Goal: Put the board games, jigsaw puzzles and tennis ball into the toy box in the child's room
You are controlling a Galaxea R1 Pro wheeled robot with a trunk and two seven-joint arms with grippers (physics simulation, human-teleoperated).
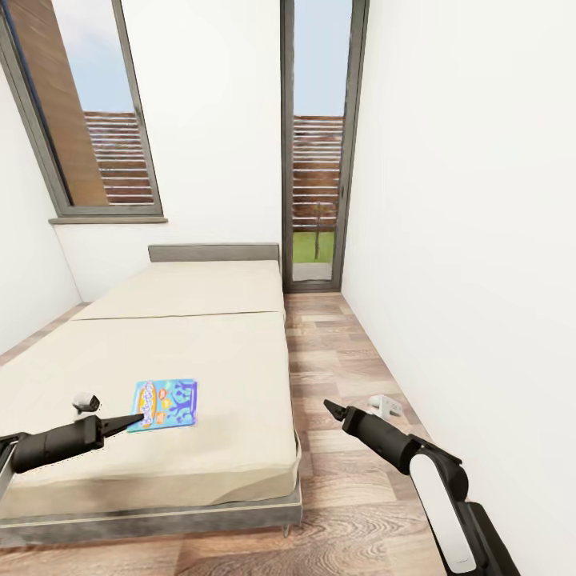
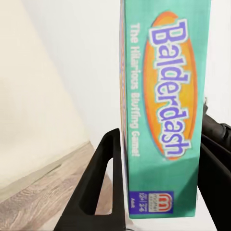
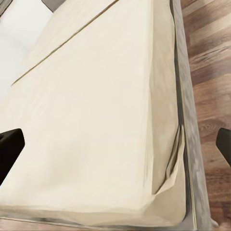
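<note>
A green-blue board game [image 1: 165,404] is held in my left gripper above the near part of the cream bed [image 1: 208,344]. My left gripper [image 1: 136,419] is at the box's left edge. In the left wrist view the teal "Balderdash" box [image 2: 161,106] stands edge-on between the two dark fingers [image 2: 98,185], so my left gripper [image 2: 161,142] is shut on it. My right gripper [image 1: 331,409] hovers over the wood floor right of the bed. In the right wrist view this gripper [image 3: 115,147] is open wide over the bed's bare corner [image 3: 96,106]. The toy box, the table and the other toys are out of view.
A white wall [image 1: 480,240] runs close along my right arm, leaving a narrow strip of plank floor [image 1: 328,336] beside the bed. The small white object [image 1: 386,406] seen by that wall is part of my right arm. A glass door [image 1: 318,160] and a window [image 1: 88,112] stand behind the bed.
</note>
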